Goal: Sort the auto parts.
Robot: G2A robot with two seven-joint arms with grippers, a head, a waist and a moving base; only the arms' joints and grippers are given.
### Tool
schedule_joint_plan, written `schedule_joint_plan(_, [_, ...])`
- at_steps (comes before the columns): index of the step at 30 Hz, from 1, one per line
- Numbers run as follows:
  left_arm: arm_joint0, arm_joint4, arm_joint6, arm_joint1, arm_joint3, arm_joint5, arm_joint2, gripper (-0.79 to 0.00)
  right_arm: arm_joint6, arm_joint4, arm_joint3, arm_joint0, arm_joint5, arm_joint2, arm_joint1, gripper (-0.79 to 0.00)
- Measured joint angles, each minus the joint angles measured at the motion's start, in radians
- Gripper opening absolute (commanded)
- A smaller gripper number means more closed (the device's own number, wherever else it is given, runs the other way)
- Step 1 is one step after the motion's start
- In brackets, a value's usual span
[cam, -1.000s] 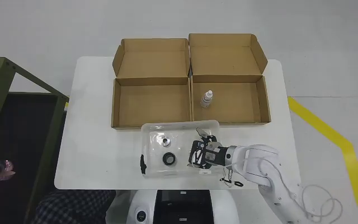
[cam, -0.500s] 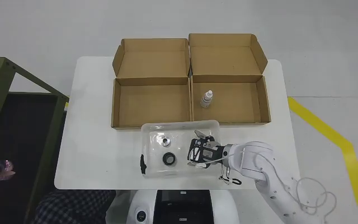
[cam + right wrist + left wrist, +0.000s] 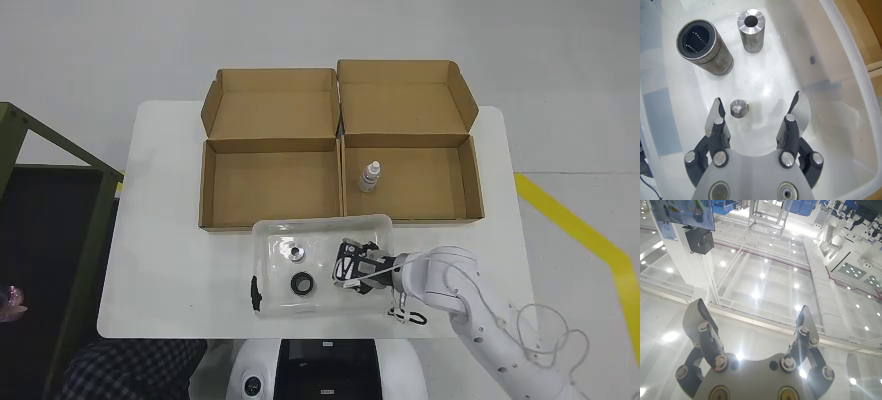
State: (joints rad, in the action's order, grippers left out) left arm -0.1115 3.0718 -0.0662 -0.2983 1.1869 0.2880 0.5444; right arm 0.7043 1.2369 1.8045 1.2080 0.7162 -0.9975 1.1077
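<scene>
Right gripper (image 3: 350, 268) has crept deeper into the clear bin (image 3: 320, 222). Jaws apart; small steel stud (image 3: 739, 108) on the bin floor just inside one finger. Linear bearing (image 3: 705, 50) and bushing (image 3: 752, 30) stand upright beyond. Left gripper (image 3: 753, 308) jaws apart, empty.

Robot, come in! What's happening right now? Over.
Right gripper open, low in clear bin. Small steel stud close ahead, not gripped. Left gripper open, facing ceiling. Nothing blocking.
</scene>
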Motion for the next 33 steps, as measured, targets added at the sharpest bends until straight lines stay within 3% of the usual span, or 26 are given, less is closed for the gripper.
schedule_joint_plan(4, [0.0,0.0,0.0,0.0,0.0,0.0,0.0,0.0,0.009,-0.005,-0.016,-0.016,-0.003,0.018,0.003,-0.443])
schedule_joint_plan(18, [0.0,0.0,0.0,0.0,0.0,0.0,0.0,0.0,0.017,-0.006,-0.001,-0.02,-0.002,0.019,-0.003,-0.785])
schedule_joint_plan(33, [0.0,0.0,0.0,0.0,0.0,0.0,0.0,0.0,-0.063,-0.04,0.087,-0.001,-0.002,-0.012,-0.012,-0.785])
